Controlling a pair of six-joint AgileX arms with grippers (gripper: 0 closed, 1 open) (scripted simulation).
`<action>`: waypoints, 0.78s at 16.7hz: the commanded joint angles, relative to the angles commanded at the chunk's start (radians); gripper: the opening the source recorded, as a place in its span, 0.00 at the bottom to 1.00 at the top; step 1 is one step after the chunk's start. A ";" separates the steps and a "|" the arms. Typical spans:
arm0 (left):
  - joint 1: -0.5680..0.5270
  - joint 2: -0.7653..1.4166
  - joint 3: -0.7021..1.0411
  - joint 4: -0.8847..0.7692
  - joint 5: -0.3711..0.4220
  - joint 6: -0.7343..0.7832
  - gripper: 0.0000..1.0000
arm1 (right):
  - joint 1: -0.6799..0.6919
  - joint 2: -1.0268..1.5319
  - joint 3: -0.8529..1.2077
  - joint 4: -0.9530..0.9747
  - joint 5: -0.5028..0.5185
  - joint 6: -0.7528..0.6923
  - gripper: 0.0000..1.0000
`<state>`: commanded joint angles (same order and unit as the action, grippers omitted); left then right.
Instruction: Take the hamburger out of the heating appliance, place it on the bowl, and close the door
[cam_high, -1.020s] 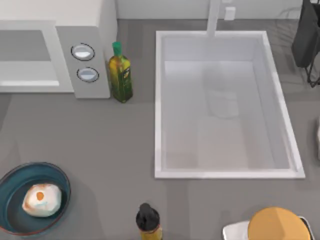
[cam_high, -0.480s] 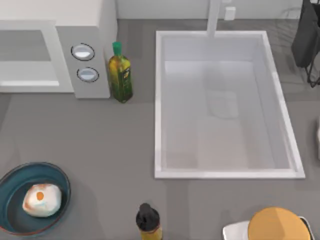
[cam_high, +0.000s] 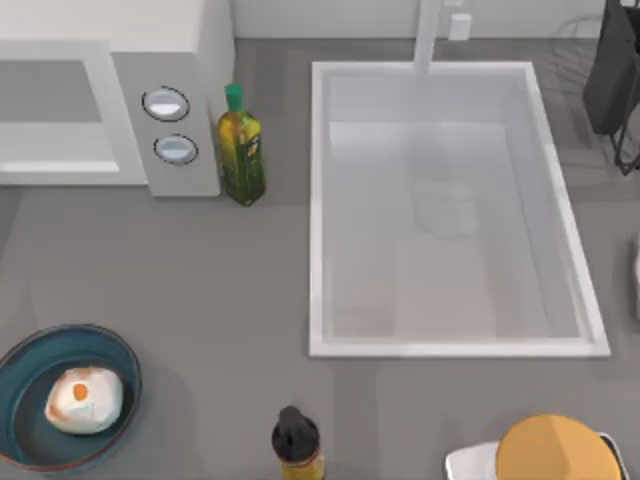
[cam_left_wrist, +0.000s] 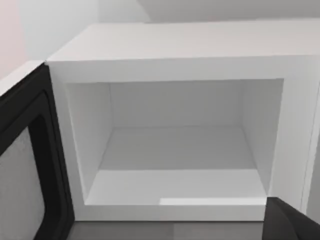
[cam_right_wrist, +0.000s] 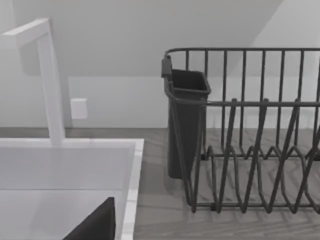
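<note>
Hamburger (cam_high: 84, 399): lower left of the top view, resting inside the bowl (cam_high: 22, 362), slightly right of the bowl's centre; removal and placing read as done.

Dark-capped bottle (cam_high: 297, 443): bottom edge, centre. Orange-yellow disc (cam_high: 558, 452): lower right corner, on white.

Sink (cam_high: 316, 220): large, white, centre-right on the counter (cam_high: 200, 270).

Oil bottle (cam_high: 240, 150): green cap, upright just beside the knob panel.

Heating appliance (cam_high: 165, 60): upper left, cavity open and bare. In the left wrist view the door (cam_left_wrist: 25, 165) stands swung out at the frame's left, cavity straight ahead.

Left tool: a dark tip (cam_left_wrist: 290, 222) at the lower right of its wrist view; opening cannot be told, nothing seen held. Judged nearer arm for closing: the door lies to the camera's left of the tool, so the push should sweep it toward the cavity.

Right tool: dark corner (cam_right_wrist: 95, 225) in its wrist view, state cannot be told; faces sink and dish rack (cam_right_wrist: 250, 150), idle.
</note>
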<state>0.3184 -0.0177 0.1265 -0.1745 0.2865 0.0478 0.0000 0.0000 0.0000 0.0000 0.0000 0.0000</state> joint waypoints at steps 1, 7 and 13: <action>0.031 0.041 0.037 -0.017 0.013 0.030 0.00 | 0.000 0.000 0.000 0.000 0.000 0.000 1.00; 0.286 0.468 0.370 -0.175 0.126 0.295 0.00 | 0.000 0.000 0.000 0.000 0.000 0.000 1.00; 0.542 1.083 0.793 -0.364 0.253 0.592 0.00 | 0.000 0.000 0.000 0.000 0.000 0.000 1.00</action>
<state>0.8608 1.0657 0.9193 -0.5387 0.5398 0.6395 0.0000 0.0000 0.0000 0.0000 0.0000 0.0000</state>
